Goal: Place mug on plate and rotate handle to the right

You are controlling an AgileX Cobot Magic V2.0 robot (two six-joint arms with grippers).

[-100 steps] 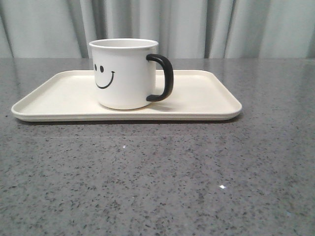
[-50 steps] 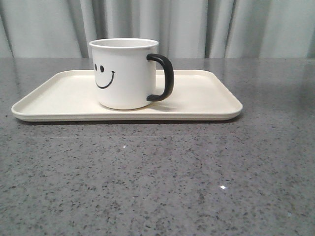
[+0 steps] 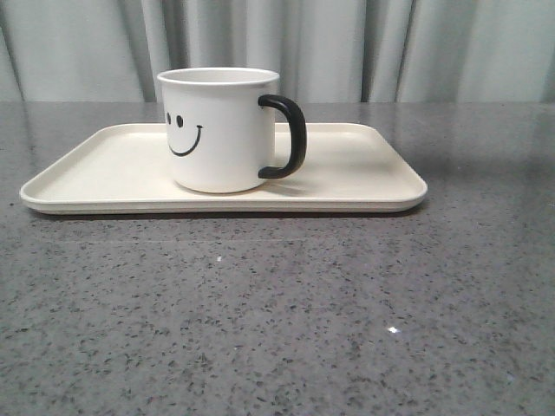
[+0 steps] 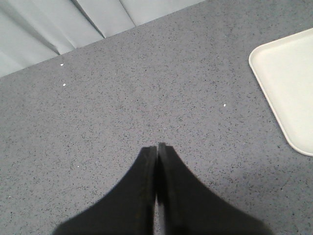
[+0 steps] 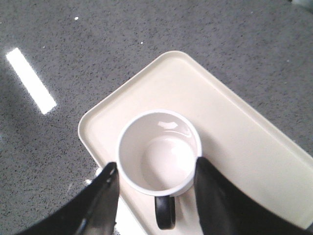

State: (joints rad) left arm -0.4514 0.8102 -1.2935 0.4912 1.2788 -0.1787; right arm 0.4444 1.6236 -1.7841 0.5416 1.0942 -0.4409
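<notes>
The white mug (image 3: 217, 130) with a black smiley face stands upright on the cream plate (image 3: 364, 173), left of the plate's middle. Its black handle (image 3: 289, 137) points to the right. Neither gripper shows in the front view. In the right wrist view the mug (image 5: 159, 156) is seen from above, empty, on the plate (image 5: 244, 132), with the handle (image 5: 165, 213) towards the camera. My right gripper (image 5: 156, 164) is open above the mug, a finger showing on either side of it and not touching it. My left gripper (image 4: 157, 147) is shut and empty over the bare table.
The grey speckled table (image 3: 277, 312) runs in front of the plate, with a pale curtain (image 3: 347, 43) behind. In the left wrist view a corner of the plate (image 4: 288, 83) lies off to one side of the fingers.
</notes>
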